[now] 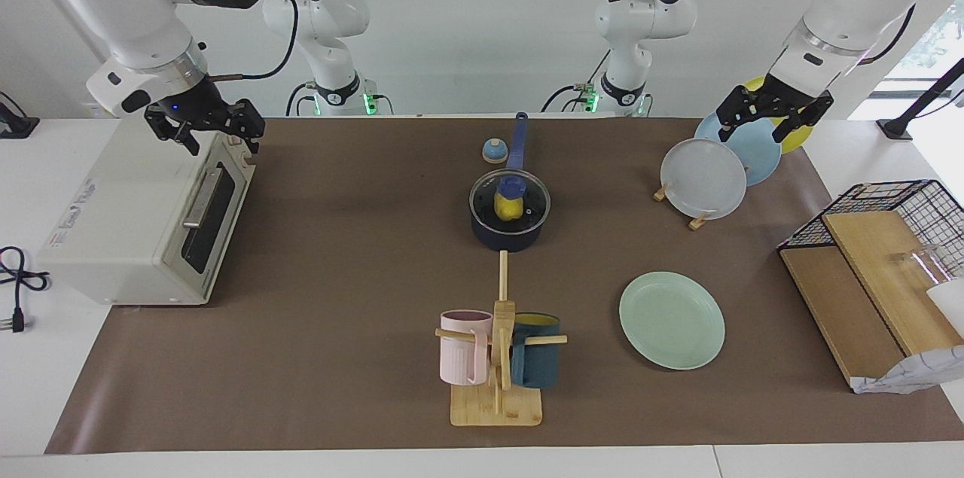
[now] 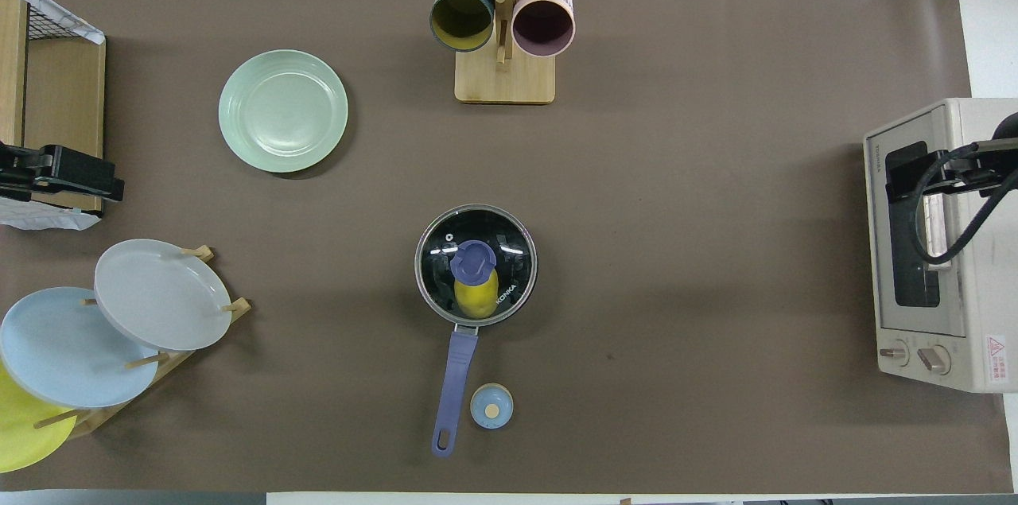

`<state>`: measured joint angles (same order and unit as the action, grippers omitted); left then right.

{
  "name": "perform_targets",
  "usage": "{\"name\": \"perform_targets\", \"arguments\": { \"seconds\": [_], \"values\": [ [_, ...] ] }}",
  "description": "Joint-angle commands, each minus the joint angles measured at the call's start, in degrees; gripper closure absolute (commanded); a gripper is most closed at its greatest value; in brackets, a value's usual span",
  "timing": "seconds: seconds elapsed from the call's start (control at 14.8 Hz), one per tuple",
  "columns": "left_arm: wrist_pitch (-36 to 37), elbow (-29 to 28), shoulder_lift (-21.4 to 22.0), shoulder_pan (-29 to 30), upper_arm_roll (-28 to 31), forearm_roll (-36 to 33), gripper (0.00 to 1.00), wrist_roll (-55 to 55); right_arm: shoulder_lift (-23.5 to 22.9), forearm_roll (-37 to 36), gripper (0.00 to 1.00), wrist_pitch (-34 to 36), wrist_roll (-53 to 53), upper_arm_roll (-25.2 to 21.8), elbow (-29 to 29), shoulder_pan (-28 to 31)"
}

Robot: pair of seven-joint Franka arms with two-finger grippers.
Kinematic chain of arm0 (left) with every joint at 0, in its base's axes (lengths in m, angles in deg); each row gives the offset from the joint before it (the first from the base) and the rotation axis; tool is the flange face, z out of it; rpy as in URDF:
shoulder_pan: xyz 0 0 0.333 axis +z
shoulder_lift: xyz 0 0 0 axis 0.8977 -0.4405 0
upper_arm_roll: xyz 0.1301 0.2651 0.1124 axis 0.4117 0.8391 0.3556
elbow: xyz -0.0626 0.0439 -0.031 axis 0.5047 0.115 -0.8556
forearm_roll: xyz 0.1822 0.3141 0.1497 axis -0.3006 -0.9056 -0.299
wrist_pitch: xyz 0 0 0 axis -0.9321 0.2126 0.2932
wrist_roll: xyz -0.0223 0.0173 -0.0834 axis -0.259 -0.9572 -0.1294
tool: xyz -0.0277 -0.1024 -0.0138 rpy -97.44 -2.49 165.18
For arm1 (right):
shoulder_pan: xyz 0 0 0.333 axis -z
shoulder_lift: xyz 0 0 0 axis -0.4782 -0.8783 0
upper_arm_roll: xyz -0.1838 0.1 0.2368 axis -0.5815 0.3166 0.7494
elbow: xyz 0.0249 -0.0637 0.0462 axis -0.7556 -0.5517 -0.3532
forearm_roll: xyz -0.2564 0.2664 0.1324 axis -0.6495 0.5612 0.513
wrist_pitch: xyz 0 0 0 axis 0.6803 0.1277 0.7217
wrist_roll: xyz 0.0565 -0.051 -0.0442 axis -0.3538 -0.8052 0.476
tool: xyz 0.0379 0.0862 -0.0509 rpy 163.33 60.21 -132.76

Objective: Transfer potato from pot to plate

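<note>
A navy pot [image 1: 509,226] is sitting mid-table under a glass lid [image 2: 475,265], its long handle pointing toward the robots. The yellow potato [image 1: 508,208] is lying inside it, showing through the lid. The mint-green plate [image 1: 672,320] is lying farther from the robots, toward the left arm's end of the table, well apart from the pot. The left gripper [image 1: 774,119] is hanging near the plate rack [image 1: 699,220], fingers spread and holding nothing. The right gripper [image 1: 205,129] is hanging over the toaster oven [image 1: 143,222], fingers likewise spread and empty.
</note>
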<state>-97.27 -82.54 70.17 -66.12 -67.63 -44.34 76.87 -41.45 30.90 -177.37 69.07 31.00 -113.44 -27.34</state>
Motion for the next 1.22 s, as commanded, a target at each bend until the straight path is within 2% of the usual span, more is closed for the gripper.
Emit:
{"name": "perform_targets", "arguments": {
  "seconds": [0.0,0.54,0.68,0.81,0.88,1.15],
  "values": [
    [0.60,-0.93,1.28,0.59,-0.49,-0.70,0.00,-0.23,0.87,1.06,0.00,-0.14,-0.55,0.36,-1.02,0.62],
    [0.60,-0.93,1.28,0.59,-0.49,-0.70,0.00,-0.23,1.04,1.06,0.00,-0.22,1.63,0.71,-1.37,0.27],
    [0.60,-0.93,1.28,0.59,-0.49,-0.70,0.00,-0.23,0.78,3.41,0.00,-2.32,4.81,1.24,-1.29,-0.08],
    [0.51,-0.93,1.28,0.59,-0.49,-0.70,0.00,-0.23,0.08,4.31,0.00,-2.95,2.36,1.33,-0.67,-2.27],
    [0.60,-0.93,1.28,0.59,-0.49,-0.70,0.00,-0.23,-0.79,4.14,0.00,-2.69,0.18,1.33,1.33,-4.54],
    [0.60,-0.93,1.28,0.59,-0.49,-0.70,0.00,-0.23,-9.75,4.75,0.00,1.88,-11.86,2.11,13.37,-13.50]
  ]
}}
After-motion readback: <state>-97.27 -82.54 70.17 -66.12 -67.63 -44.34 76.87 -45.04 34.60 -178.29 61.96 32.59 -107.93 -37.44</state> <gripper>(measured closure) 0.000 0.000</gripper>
